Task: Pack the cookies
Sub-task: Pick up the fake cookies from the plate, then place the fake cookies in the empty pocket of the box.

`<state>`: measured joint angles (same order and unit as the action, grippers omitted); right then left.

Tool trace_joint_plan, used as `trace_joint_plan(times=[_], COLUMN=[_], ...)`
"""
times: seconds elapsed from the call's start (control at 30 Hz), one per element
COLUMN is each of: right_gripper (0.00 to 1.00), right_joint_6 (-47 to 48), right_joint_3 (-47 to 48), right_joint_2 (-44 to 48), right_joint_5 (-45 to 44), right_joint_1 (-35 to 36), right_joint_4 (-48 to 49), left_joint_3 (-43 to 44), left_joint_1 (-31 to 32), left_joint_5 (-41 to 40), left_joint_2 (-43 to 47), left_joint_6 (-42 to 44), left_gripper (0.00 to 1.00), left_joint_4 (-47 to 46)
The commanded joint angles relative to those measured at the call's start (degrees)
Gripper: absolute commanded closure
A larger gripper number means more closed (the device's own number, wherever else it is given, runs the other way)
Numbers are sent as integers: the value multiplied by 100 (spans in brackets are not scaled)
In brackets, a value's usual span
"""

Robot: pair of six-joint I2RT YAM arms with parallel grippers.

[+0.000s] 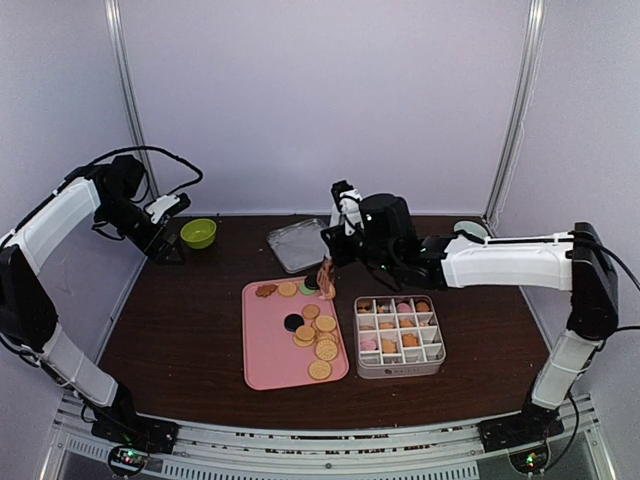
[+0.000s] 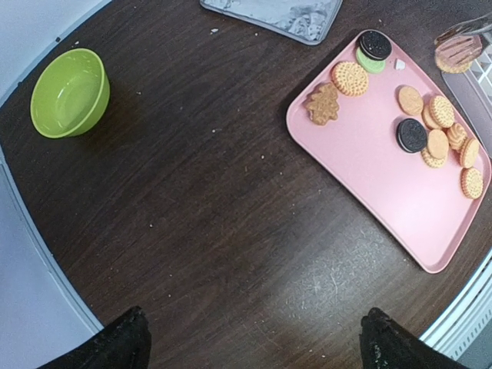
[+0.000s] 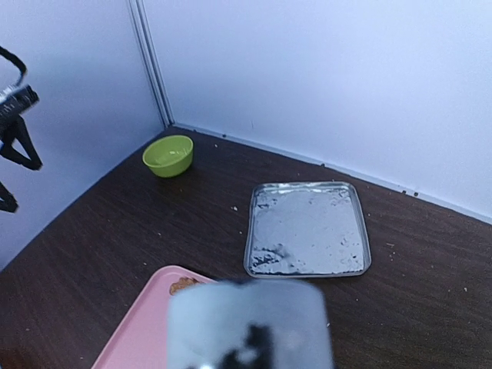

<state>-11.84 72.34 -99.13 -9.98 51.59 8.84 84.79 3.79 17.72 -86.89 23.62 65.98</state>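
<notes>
Nearest the arm bases, found the cookies (image 1: 318,340) loose on a pink tray (image 1: 268,362): mostly round golden ones, two black rounds among them, and a brown flower-shaped one at the far left corner. Just right of that, saw a white compartment box (image 1: 400,370) partly filled with more of them, orange and pink. Above the tray's far right corner, noted metal tongs (image 1: 326,272) hanging tips-down, pinched on a single golden cookie (image 2: 453,60) and lifted clear of the tray. Followed the tongs up to the right gripper (image 1: 333,248), clamped around their upper end; could not make out its fingers behind a grey blur in the right wrist view. Farther back, spotted a silver tray (image 1: 295,248) flat on the dark table (image 1: 180,320), and left of it a green bowl (image 1: 198,233). Beside the bowl, raised over the table's far left corner, found the left gripper (image 1: 170,208) spread wide, dark fingertips (image 2: 115,346) well apart, holding and touching nothing
</notes>
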Motion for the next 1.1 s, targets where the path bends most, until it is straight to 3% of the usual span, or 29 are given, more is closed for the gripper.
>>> trace_joint_plan(times=[0.0, 0.33, 0.53, 0.7, 1.07], right_gripper=[100, 100, 100, 100, 100], right_joint_6=[-35, 265, 319, 392, 736], right_joint_3=[-434, -2129, -2587, -2740, -2829], right_joint_2=[1167, 3676, 4842, 5124, 4831], right_joint_5=[330, 307, 32, -55, 31], right_joint_1=[-94, -247, -328, -432, -601], right_joint_4=[63, -1719, -2689, -2949, -2815], left_joint_3=[176, 156, 143, 151, 139], left_joint_1=[12, 16, 14, 14, 12], left_joint_5=[39, 165, 205, 256, 267], left_joint_2=[-48, -108, -128, -145, -164], left_joint_6=[-26, 7, 11, 0, -16], left_gripper=[2, 2, 2, 2, 2], left_joint_4=[47, 47, 47, 47, 42])
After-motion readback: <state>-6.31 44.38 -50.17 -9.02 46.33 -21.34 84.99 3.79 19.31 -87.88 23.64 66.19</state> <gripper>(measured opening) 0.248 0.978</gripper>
